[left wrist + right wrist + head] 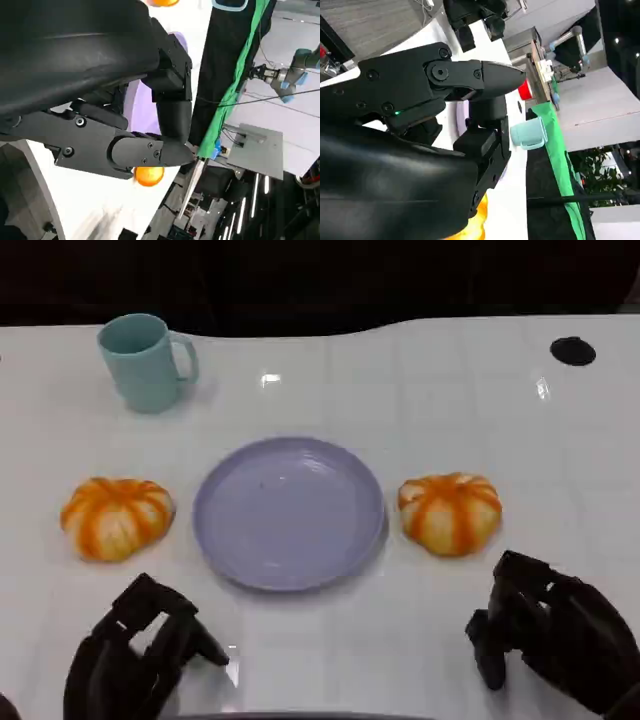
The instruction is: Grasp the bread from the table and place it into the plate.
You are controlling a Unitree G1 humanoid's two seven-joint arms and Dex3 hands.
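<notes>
Two orange-and-cream striped round breads lie on the white table: one (117, 517) left of the lilac plate (289, 511), the other (450, 512) right of it. The plate holds nothing. My left hand (135, 650) hovers near the table's front edge, below the left bread, fingers closed and holding nothing. My right hand (550, 632) sits below and right of the right bread, also holding nothing. In the left wrist view, a bread (149, 175) peeks past the fingers (150, 150), with the plate (144, 112) behind. The right wrist view shows a bread (476, 220) under the hand.
A teal mug (146, 361) stands at the back left; it appears in the right wrist view as well (529, 134). A small black disc (572, 350) lies at the back right. The table's dark far edge runs along the top.
</notes>
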